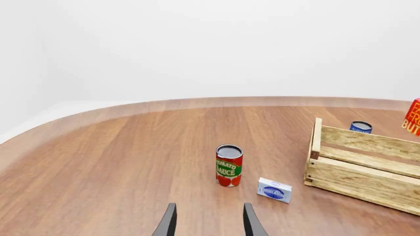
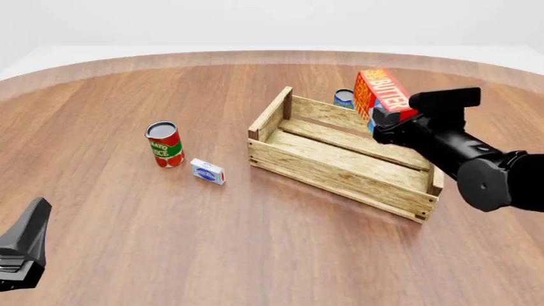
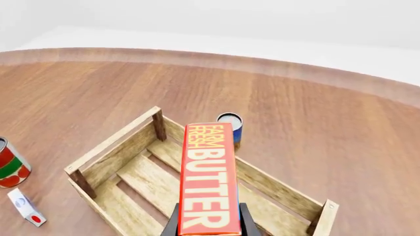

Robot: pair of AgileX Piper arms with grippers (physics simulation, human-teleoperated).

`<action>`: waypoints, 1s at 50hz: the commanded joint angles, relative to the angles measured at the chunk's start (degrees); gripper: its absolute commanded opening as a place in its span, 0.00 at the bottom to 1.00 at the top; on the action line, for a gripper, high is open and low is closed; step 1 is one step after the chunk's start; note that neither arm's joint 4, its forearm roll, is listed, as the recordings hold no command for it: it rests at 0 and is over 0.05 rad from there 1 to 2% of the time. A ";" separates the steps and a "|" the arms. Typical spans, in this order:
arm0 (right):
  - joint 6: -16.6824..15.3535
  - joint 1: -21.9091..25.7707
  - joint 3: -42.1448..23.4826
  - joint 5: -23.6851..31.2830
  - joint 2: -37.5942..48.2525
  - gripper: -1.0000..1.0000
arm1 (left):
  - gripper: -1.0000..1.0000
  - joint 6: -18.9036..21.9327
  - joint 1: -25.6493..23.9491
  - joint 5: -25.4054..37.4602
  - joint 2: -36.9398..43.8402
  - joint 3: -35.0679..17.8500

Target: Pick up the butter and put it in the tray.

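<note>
Right gripper: your right gripper [image 3: 208, 223] is clamped on the red-orange rectangular butter carton [image 3: 208, 184], a finger pressed to each long side; in the front view the gripper [image 2: 384, 120] holds the carton [image 2: 380, 95] up off the table.
Butter: it stands out straight ahead of your right fingers, its white "BUTTER" lettering facing the wrist camera, and it hangs above the tray's interior without touching the slats.
Tray: the large light wooden slatted crate with darker corner posts [image 2: 340, 167] lies directly below and ahead of your right gripper; from your left gripper it sits well off to the right [image 1: 364, 167].
Left gripper: your left gripper [image 1: 208, 221] is spread apart with nothing between its fingers; it sits low at the near left of the table [image 2: 21, 252].
Tomato can: the red and green tomato sauce can [image 1: 229, 165] stands upright just ahead of your left gripper, between its finger lines.
Small box: the small blue-white box [image 1: 274, 190] lies just beside that can, toward the tray.
Blue can: a small blue can [image 3: 230, 127] stands beyond the tray's far wall, ahead of the held carton.
Table: brown wooden tabletop [image 2: 213, 242] under everything.
</note>
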 commanded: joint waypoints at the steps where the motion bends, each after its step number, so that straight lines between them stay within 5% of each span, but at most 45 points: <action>1: 1.63 0.08 -1.75 -0.76 1.54 0.00 | 1.00 0.01 -0.01 0.00 0.01 0.00; 50: 3.86 0.16 -3.95 0.18 7.58 0.00 | 1.00 0.00 0.00 0.00 0.01 0.00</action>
